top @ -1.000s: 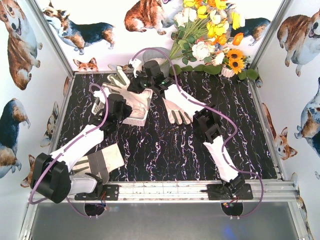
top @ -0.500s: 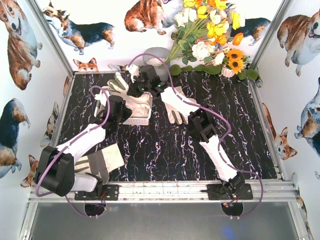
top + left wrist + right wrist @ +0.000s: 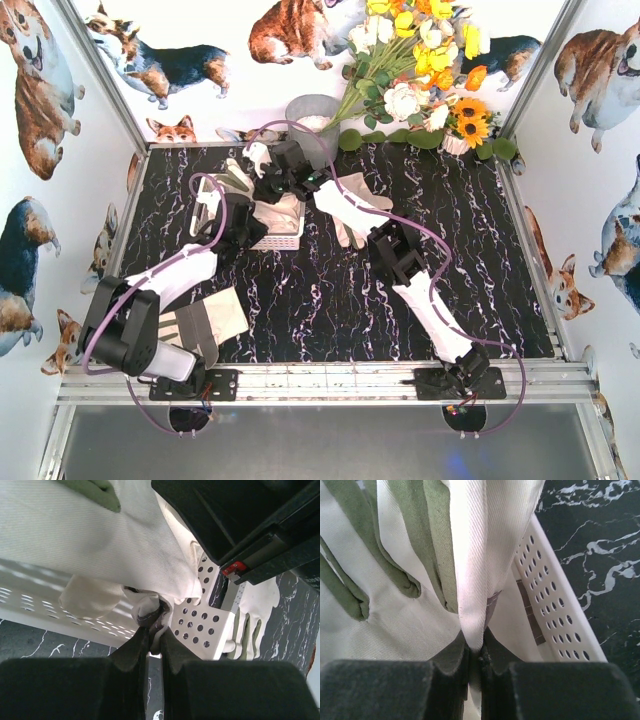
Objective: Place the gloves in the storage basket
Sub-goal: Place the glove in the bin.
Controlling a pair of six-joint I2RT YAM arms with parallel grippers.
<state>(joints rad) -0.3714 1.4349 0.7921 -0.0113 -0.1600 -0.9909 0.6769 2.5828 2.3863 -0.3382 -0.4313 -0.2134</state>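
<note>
The white storage basket (image 3: pixel 278 236) stands on the black marble table, left of centre. A cream-white glove (image 3: pixel 237 177) with grey-green finger patches hangs over it, held by both arms. My left gripper (image 3: pixel 248 208) is shut on the glove's hem (image 3: pixel 150 609) just above the basket's perforated corner (image 3: pixel 202 630). My right gripper (image 3: pixel 266 186) is shut on a fold of the same glove (image 3: pixel 475 580), right above the basket's inner wall (image 3: pixel 555 625). A second glove (image 3: pixel 352 212) lies right of the basket, partly under my right arm. A third glove (image 3: pixel 205 322) lies near my left arm's base.
A grey metal bucket (image 3: pixel 310 110) stands at the back wall beside a bunch of flowers (image 3: pixel 420 70). Corgi-print walls close in the table on three sides. The right arm's black wrist (image 3: pixel 250 525) hangs close above my left gripper.
My right arm has come down, lowering the glove over the basket. My left arm has come down too. The basket has shifted a little rightward.
</note>
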